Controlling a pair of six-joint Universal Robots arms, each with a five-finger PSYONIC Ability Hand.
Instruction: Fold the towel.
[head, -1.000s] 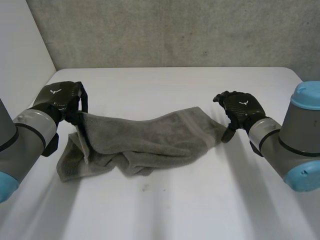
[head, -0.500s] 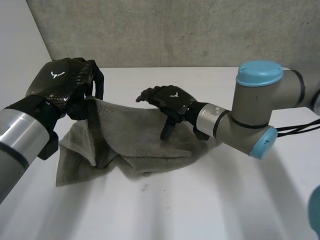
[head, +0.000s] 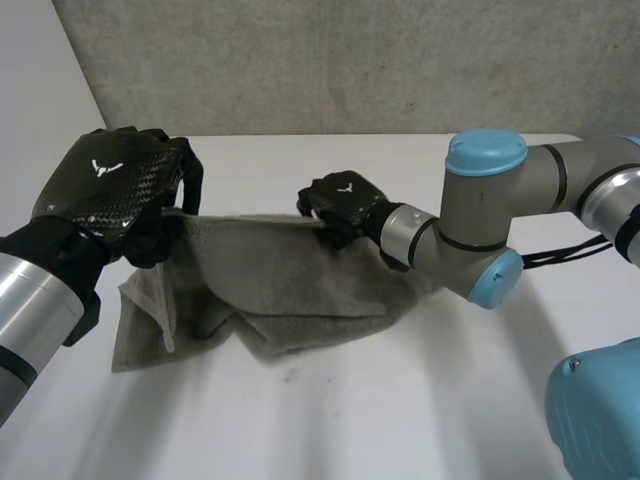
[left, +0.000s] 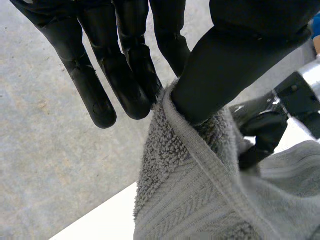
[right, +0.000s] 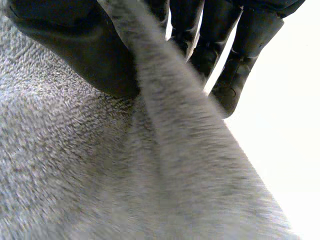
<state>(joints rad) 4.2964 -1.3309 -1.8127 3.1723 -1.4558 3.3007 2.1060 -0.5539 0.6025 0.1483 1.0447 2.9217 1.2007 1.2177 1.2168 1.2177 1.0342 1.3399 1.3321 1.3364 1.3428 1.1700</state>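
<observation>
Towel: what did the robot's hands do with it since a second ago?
The right hand swung left from the towel's right end to the middle of its far edge, which it now pinches. The left hand rose toward the camera, lifting its pinched corner higher. The towel's near side stayed crumpled on the white table.

The towel (head: 300, 285) is bunched over itself, so its lower layers and the table (head: 400, 400) under it are covered. At the towel's far edge the right hand (head: 340, 200) has its fingertips behind the cloth. The left hand (head: 105, 185) hides the towel edge it pinches.
</observation>
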